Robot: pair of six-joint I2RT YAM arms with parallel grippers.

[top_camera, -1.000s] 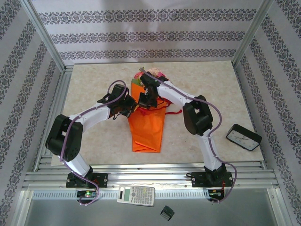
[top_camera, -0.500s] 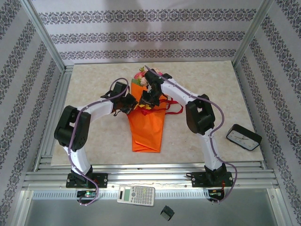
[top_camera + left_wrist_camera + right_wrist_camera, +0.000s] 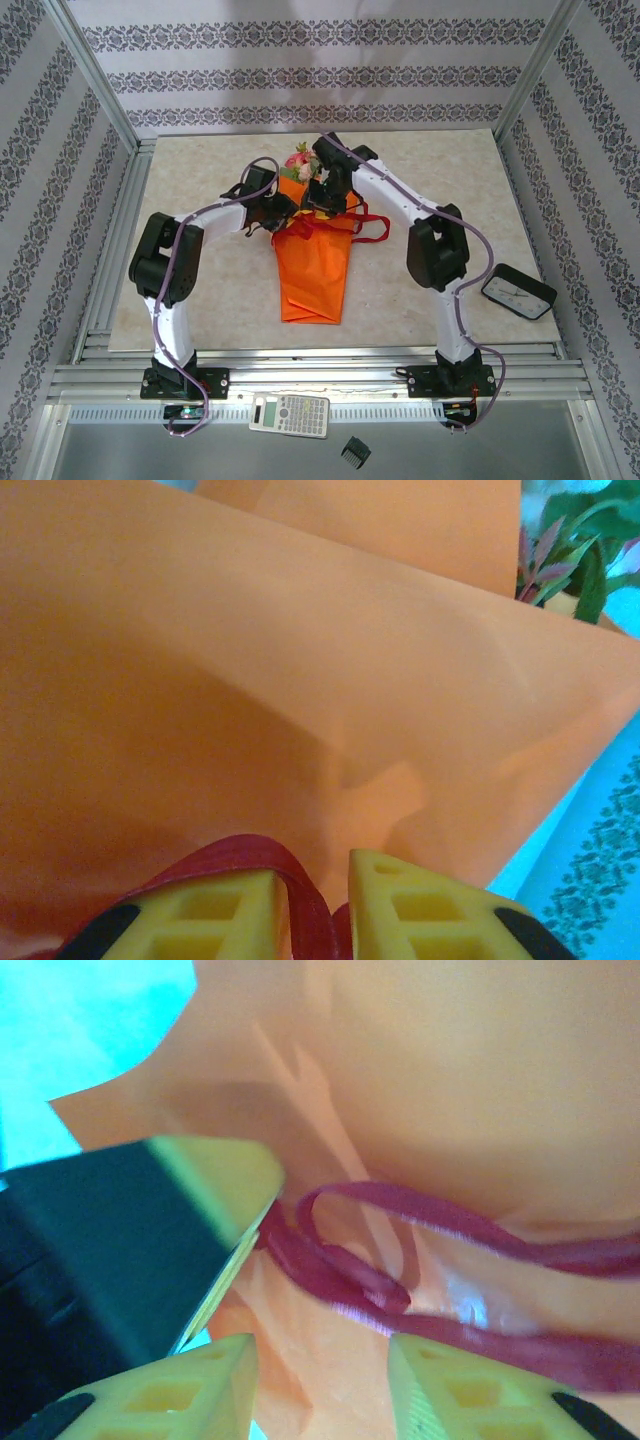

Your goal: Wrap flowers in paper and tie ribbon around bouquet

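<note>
On desk (image 3: 450, 180) centre, bouquet (image 3: 312, 262) lies flat: orange paper (image 3: 310, 295) closed into a narrow cone, tip toward arm bases, wide end away. Flowers (image 3: 303, 160), pink/cream heads + green leaves, poke out of the wide end. Judgement: wrap step looks done.

Ribbon (image 3: 372, 228): dark red, crosses the cone high up, just below the flowers; a loop + tail spill off the cone's right edge onto the desk. Right wrist view shows it (image 3: 400, 1210) as 1 slack loop w/ strands crossing on creased paper, not drawn tight. Can't tell if it passes under the cone.

Left gripper (image 3: 283, 208): at the cone's upper left edge. Left wrist view has the gripper (image 3: 318, 910) w/ fingers nearly together, a ribbon strand (image 3: 240, 852) lying loose in the narrow gap. Reads as not clamped on ribbon.

Right gripper (image 3: 322, 200): over the cone, just beside the left one. In its own view the gripper (image 3: 320, 1350) has fingers well apart, only paper between, ribbon loop just ahead of the tips.

Est. progress: approx 2/3. Left to do: close the crossing into a knot, cinch it round the cone's neck, release.

Farther out: clock (image 3: 517, 291) at the desk's right edge and calculator (image 3: 289, 414) near the bases, both well apart from the work.
</note>
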